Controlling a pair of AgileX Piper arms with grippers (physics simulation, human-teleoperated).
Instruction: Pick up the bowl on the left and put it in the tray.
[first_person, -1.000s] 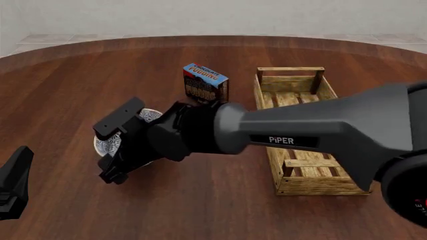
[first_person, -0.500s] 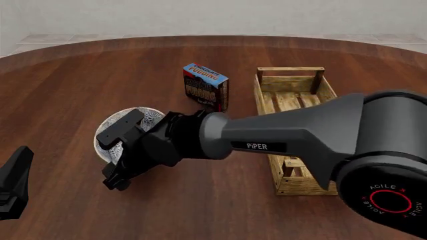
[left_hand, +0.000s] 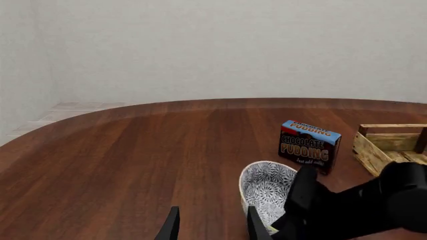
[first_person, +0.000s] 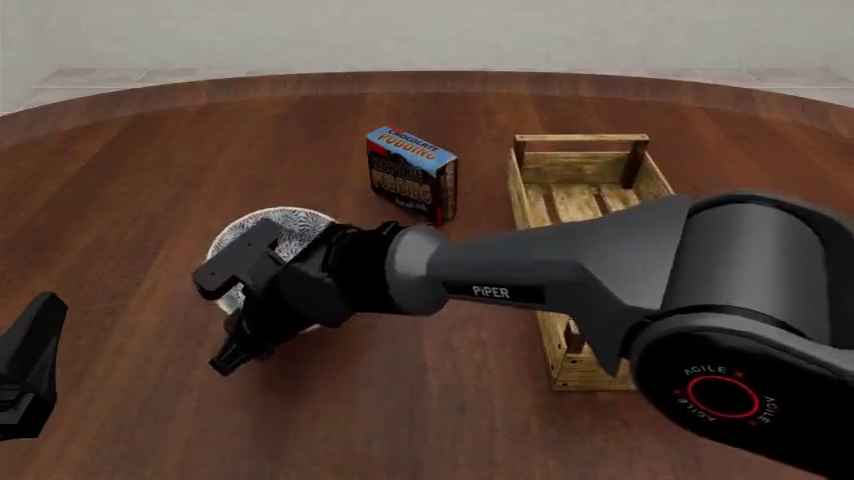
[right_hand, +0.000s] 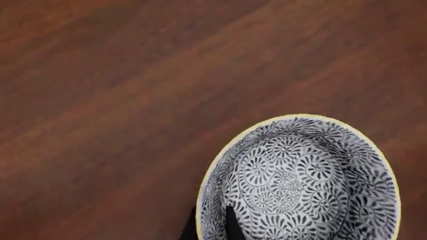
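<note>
right wrist view: right gripper (right_hand: 212, 225) fingers straddling bowl (right_hand: 300, 180) rim, one inside, one outside, nearly closed on it. bowl toward table (first_person: 134, 180) left side, tray (first_person: 587, 200) toward right edge. likely ceramic: rigid, slick, breakable; pinch rim firmly. left gripper (left_hand: 210, 224) parted, empty.

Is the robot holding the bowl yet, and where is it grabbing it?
The right hand has one finger inside and one outside the bowl's rim, but whether it is pinching yet cannot be told. The left hand holds nothing.
</note>
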